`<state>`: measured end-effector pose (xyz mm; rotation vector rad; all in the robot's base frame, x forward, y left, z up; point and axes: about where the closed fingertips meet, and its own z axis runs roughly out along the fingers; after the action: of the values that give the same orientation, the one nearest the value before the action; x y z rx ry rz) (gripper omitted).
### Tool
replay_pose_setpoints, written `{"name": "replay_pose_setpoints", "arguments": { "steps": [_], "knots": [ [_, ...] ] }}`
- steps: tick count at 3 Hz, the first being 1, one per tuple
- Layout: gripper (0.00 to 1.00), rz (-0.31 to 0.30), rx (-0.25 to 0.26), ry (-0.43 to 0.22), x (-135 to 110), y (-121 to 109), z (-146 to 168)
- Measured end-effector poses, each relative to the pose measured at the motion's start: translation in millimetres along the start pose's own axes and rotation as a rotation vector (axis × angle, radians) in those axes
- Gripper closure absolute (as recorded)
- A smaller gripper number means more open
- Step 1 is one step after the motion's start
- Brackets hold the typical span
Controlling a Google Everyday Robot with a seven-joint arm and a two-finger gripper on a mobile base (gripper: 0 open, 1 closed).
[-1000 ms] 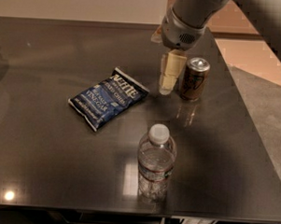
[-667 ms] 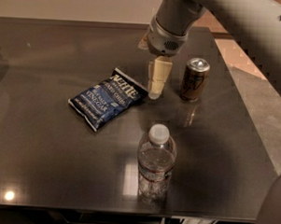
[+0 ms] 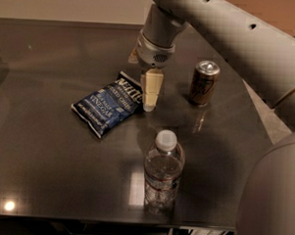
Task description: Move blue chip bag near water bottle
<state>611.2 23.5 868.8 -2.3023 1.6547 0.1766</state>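
Note:
The blue chip bag lies flat on the dark table, left of centre, with white "Kettle" and "vinegar" lettering facing up. The water bottle stands upright near the front edge, clear with a white cap, a short way in front and to the right of the bag. My gripper hangs from the grey arm that comes in from the upper right. It points down just beside the bag's right end, at or very close to its edge. It holds nothing that I can see.
A tan-and-black drink can stands upright to the right of the gripper. The table's right edge runs diagonally past the can. The arm's large grey link fills the lower right corner.
My gripper has moved left, away from the can, and now stands by the chip bag's right end. The bag, bottle and can have not moved.

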Motion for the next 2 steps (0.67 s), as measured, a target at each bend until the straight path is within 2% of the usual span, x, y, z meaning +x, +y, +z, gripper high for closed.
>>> {"name": "replay_pose_setpoints", "arguments": {
  "steps": [2],
  "knots": [
    [0.46,-0.083,-0.092,0.003,-18,2,32]
  ]
}}
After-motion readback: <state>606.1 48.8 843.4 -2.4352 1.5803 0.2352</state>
